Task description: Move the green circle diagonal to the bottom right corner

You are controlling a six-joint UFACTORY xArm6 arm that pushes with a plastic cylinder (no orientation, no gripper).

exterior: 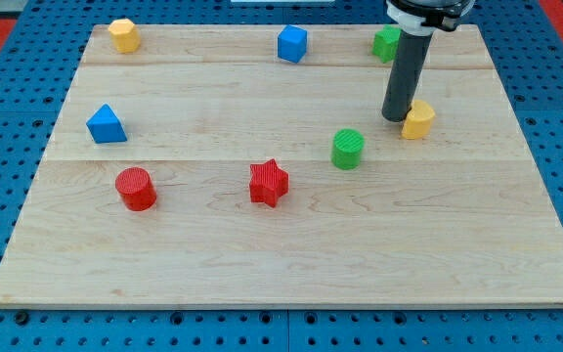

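Observation:
The green circle (348,149), a short green cylinder, stands on the wooden board (291,254) a little right of centre. My tip (396,117) is up and to the right of it, with a gap between them. The tip touches the left side of a yellow block (418,120).
A red star (269,183) lies left of the green circle. A red cylinder (136,189) and a blue triangle (106,124) are at the left. A yellow hexagon (123,35), a blue cube (292,44) and a green block (386,43) line the top edge.

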